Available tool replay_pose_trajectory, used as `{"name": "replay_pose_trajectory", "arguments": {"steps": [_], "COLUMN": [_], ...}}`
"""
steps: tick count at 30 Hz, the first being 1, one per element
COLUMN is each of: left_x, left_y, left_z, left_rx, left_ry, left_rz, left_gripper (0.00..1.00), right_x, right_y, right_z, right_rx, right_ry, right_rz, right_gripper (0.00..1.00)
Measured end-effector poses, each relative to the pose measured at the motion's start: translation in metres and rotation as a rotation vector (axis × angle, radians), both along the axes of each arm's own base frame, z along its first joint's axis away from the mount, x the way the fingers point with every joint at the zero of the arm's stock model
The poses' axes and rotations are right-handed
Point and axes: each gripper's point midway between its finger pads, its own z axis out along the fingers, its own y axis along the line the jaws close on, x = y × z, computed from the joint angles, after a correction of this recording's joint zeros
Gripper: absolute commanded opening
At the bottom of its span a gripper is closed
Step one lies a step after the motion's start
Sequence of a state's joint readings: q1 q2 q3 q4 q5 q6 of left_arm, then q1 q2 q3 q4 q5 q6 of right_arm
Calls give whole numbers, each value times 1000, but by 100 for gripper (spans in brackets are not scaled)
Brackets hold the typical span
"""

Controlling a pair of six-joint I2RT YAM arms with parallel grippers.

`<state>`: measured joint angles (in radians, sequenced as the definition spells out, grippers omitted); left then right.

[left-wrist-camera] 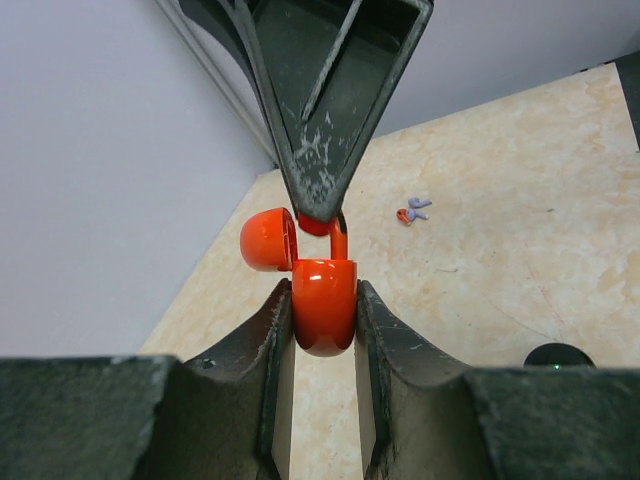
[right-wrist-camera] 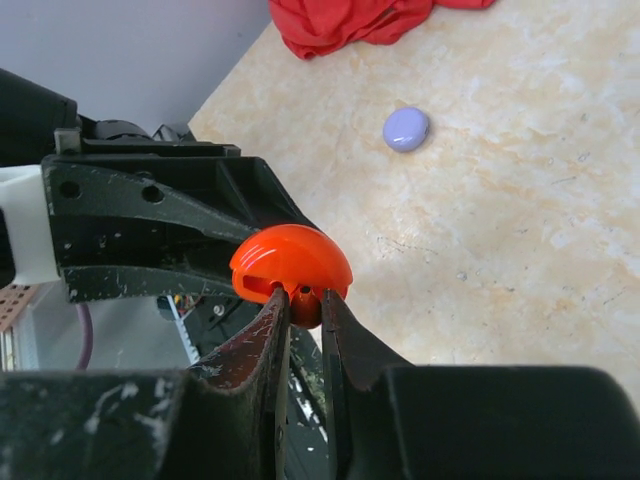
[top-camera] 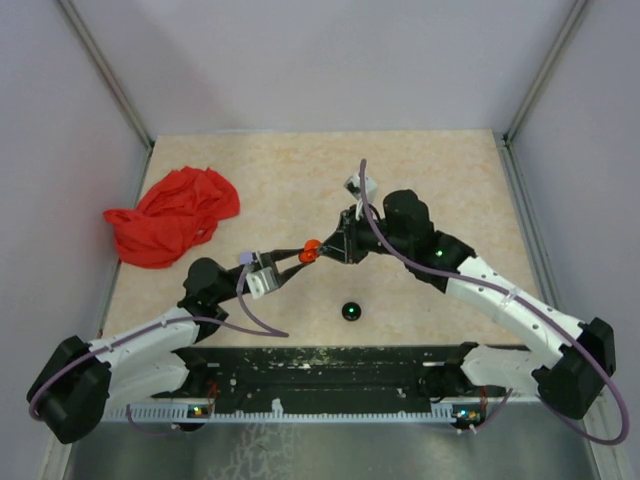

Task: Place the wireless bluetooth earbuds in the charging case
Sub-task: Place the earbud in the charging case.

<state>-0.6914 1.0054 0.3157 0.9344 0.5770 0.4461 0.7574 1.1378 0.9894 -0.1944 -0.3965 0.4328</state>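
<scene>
The orange charging case point(left-wrist-camera: 324, 318) is gripped upright between the fingers of the left gripper point(left-wrist-camera: 322, 290), raised above the table point(top-camera: 430, 180) near its middle, with its domed lid point(left-wrist-camera: 266, 238) swung open to one side. A red earbud point(left-wrist-camera: 338, 242) is pinched in the nearly closed tips of the right gripper point(right-wrist-camera: 303, 300), which is pointed nearly level at the case from the right; the earbud's stem is seen at the open mouth of the case, touching its rim, though how deep it sits cannot be told. Two loose earbuds point(left-wrist-camera: 411, 209), one lavender and one orange, are seen lying together on the table beyond the case. A black disc point(top-camera: 350, 311) is placed near the front edge, a lavender disc point(right-wrist-camera: 406, 129) farther off, and a red cloth point(top-camera: 170, 218) is heaped at the left side.
</scene>
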Motion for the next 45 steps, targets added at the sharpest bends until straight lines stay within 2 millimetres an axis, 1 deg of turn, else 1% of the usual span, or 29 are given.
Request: {"name": "replay_pose_trajectory", "arguments": {"steps": [4,10,15,18,24,31,34,39,45], "left_x": [0,2,-1,-6,-15,-26,-29,-32,-32], "left_y": [0,-2,-7,-9,-16,-17,-17,-17,-16], "left_z": [-1,-10,-4,-2,-8,-13,-12,-11,-10], "left_rx": [1,32,43,51,86,99,96,87,76], "left_ry": [4,50,88,115,200,267,282,305,337], "left_rz": [0,-2,-44,-102,-223,-303,-324,-350,-367], "left_gripper": [1,1,1,1,1,1,1,1,1], "right_x": [-2,-7,-12,-13,-16,-23,-28,-42,-41], "right_y": [-10,-16,-20,-22,-23,-24,-20,-13,-14], "right_z": [11,19,28,32,32,34,35,29,22], "right_rx": [12,8,-1,-13,-40,-68,-79,-99,-128], "right_ry": [-39,-100,-207,-280,-380,-479,-524,-562,-582], "right_rz": [7,44,92,120,184,240,269,329,335], "right_gripper": [0,0,0,0,0,0,0,0,0]}}
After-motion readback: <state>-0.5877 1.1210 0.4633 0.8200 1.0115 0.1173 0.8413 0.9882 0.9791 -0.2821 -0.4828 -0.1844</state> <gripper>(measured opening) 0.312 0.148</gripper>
